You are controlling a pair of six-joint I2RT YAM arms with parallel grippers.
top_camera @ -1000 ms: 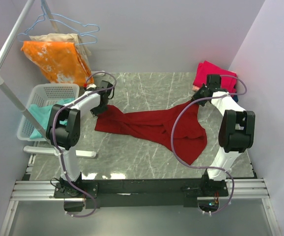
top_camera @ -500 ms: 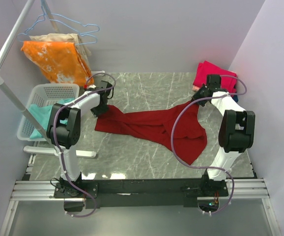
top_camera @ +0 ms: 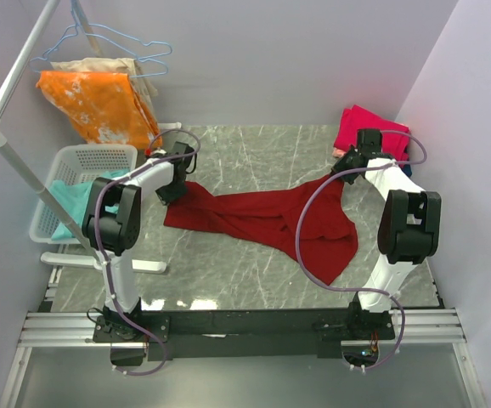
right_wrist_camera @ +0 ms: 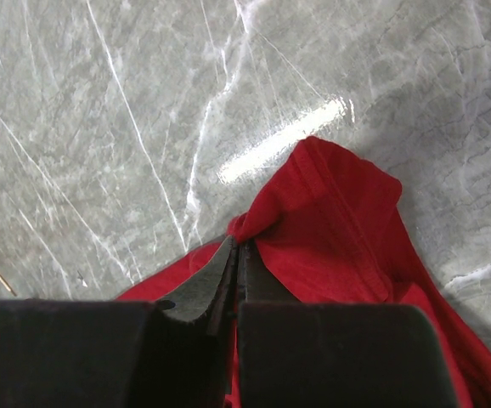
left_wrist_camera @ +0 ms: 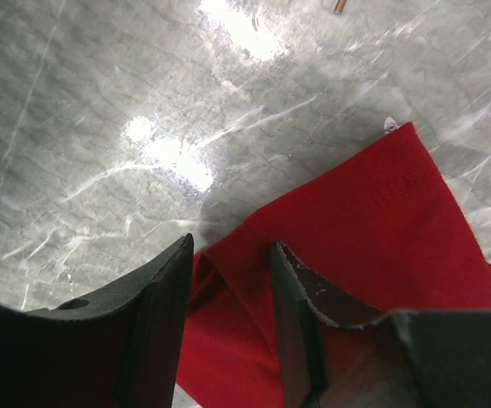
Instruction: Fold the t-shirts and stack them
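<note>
A dark red t-shirt (top_camera: 262, 217) lies crumpled and stretched across the marble table (top_camera: 254, 153). My left gripper (top_camera: 170, 190) is at its left corner. In the left wrist view the gripper (left_wrist_camera: 228, 263) is open, with the jaws standing either side of a raised fold of the red cloth (left_wrist_camera: 373, 221). My right gripper (top_camera: 341, 174) is at the shirt's far right corner. In the right wrist view it (right_wrist_camera: 237, 248) is shut on a pinch of the red cloth (right_wrist_camera: 330, 221), which bunches up just beyond the tips.
A bright pink shirt (top_camera: 366, 127) lies folded at the back right, with a bit of dark blue (top_camera: 407, 167) beside it. A white basket (top_camera: 80, 161) holding a teal shirt (top_camera: 71, 204) stands at the left. An orange cloth (top_camera: 101, 102) hangs from a rack (top_camera: 8, 153).
My left arm has shifted very slightly at the shirt's left corner. The right arm and the shirt have not visibly moved.
</note>
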